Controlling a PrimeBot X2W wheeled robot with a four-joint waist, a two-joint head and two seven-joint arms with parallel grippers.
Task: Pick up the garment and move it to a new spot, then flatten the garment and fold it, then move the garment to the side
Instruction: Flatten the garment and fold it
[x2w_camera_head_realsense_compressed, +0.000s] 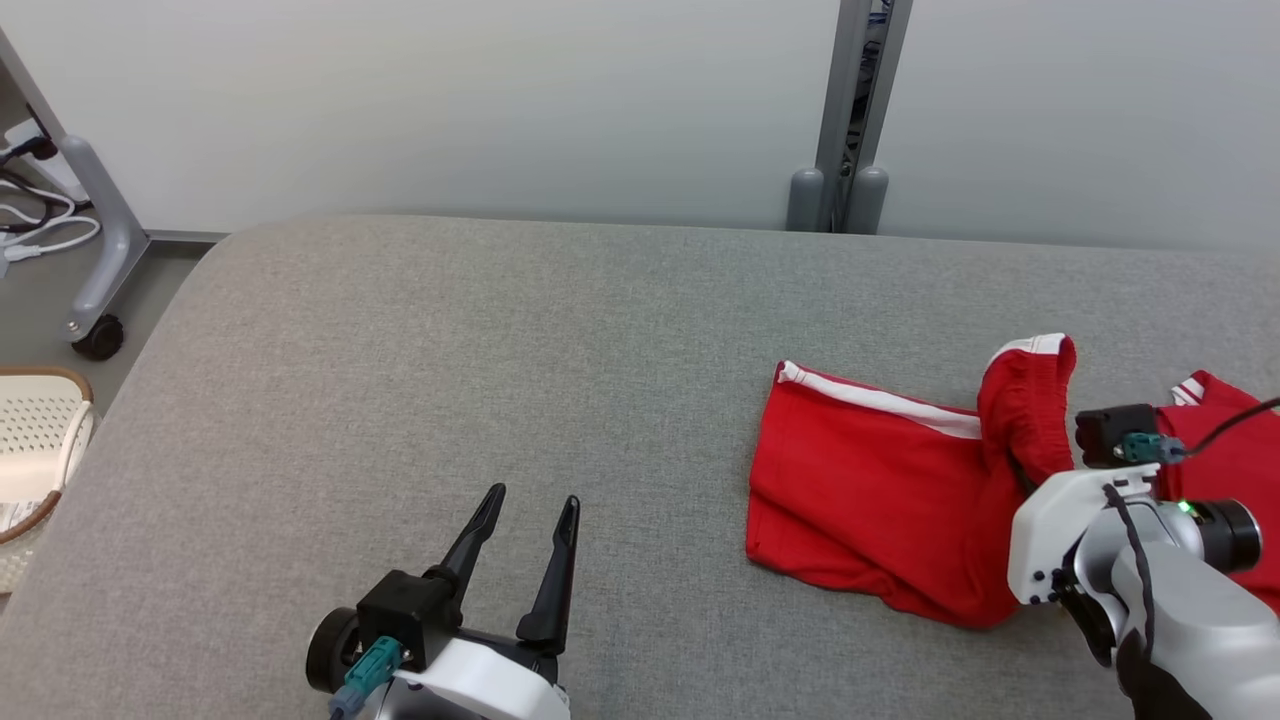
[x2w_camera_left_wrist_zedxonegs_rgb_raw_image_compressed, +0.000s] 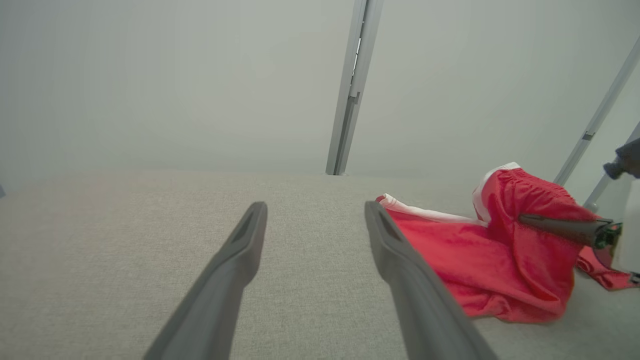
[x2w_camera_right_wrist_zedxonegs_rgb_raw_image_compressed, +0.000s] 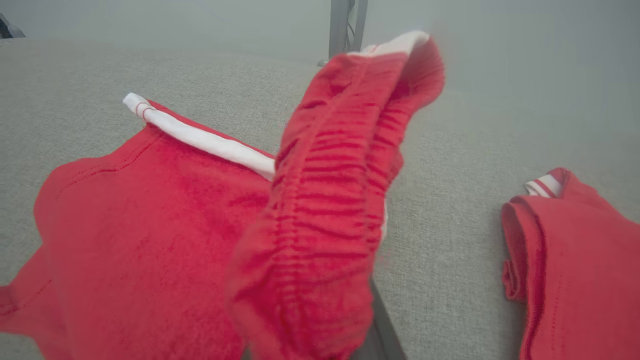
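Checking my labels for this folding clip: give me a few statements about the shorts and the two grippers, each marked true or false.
1. The right gripper is shut on the red shorts. True.
2. The left gripper holds a corner of the shorts. False: it is open, empty and apart from them.
3. The shorts lie wholly flat on the gray table. False: the waistband is raised in the right gripper.
4. A white stripe runs along one edge of the shorts. True.
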